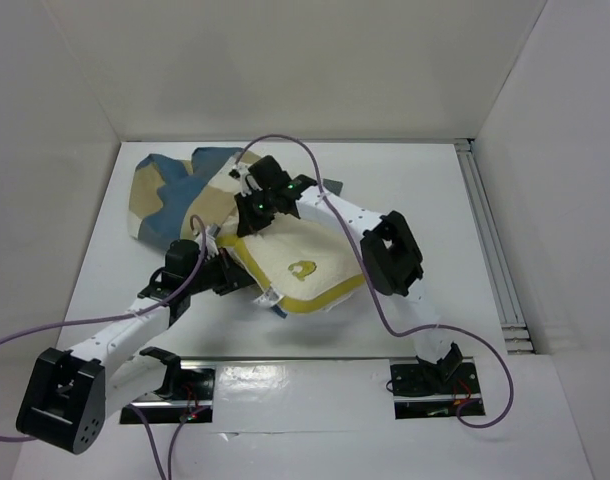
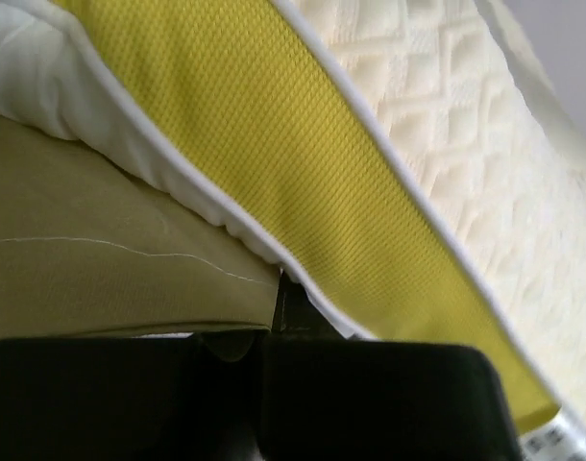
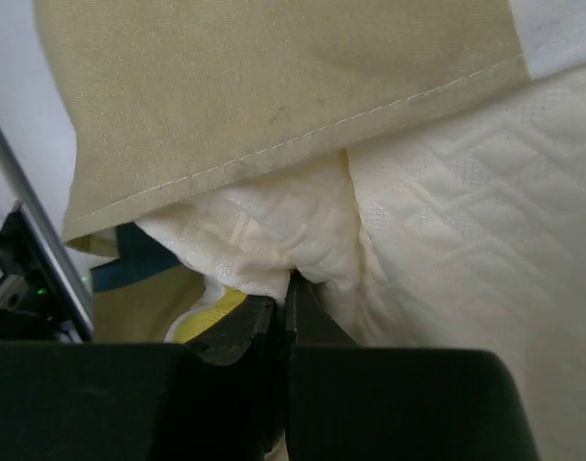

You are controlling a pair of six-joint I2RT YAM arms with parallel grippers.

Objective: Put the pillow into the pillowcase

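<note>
L claw: jaws shut tight. Looks like they nip the tan hem of the pillowcase right at the tips, tho the bite is thin & partly hidden. Just above the tips, touching that hem, runs the yellow band of the pillow, whose bulk rises up & off to the claw's right.

R claw: jaws closed on a bunched fold of pillow cloth. The case hem lies just above the tips, draped over the pillow.

Further out, overhead view: only the pillow's far end sits under the case mouth. Most of it is outside, logo end toward the arm bases, to the right of both claws.

Risks, my read:
- L bite is shallow, so the hem could slip out on a pull.
- If L also caught the band, case & pillow would drag together and nothing goes in.
- R holds only the skin, so the fold may stretch while the bulk stays put.
</note>
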